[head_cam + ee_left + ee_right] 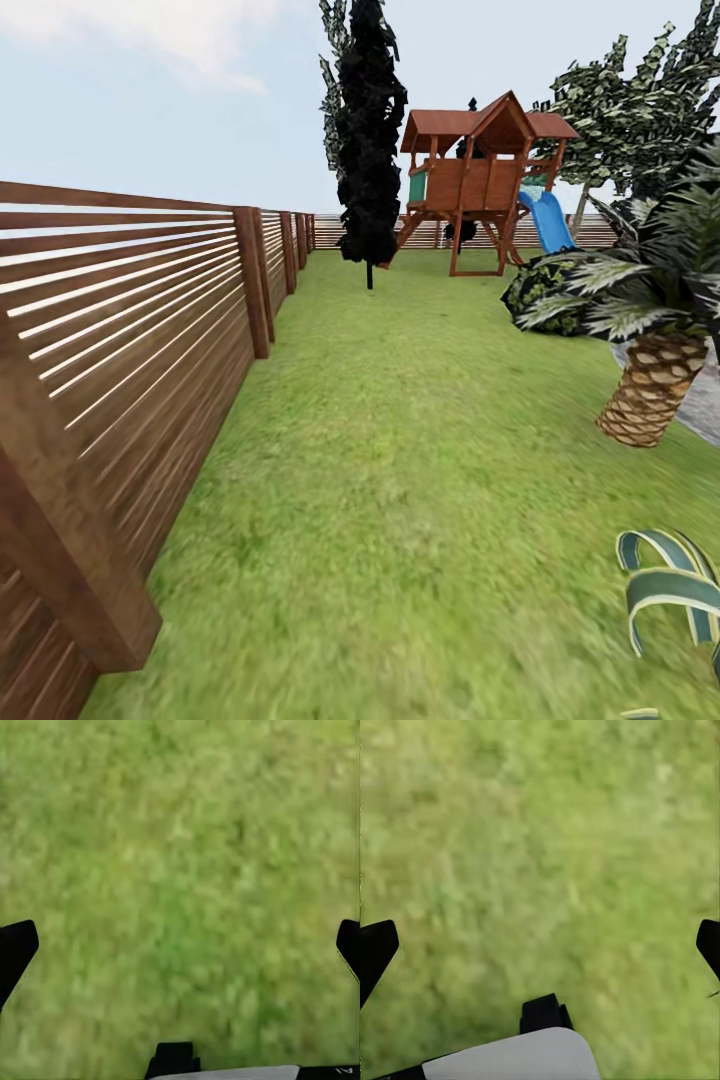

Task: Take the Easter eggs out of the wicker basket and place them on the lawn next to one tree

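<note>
Lawn [400, 450]: running lengthwise away toward the playset [485, 180], lying under both pincers.
Left pincer [180, 945]: fingers spreading wide, gripping nothing.
Right pincer [540, 945]: spreading wide, gripping nothing.

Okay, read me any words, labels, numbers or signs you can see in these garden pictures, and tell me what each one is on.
No text can be read with certainty.
Left wrist view: a small pale mark on the dark strip at the picture's edge, cut off and too small to read.
The wooden fence, the playhouse with its blue slide, and the lawn carry no lettering.
</note>
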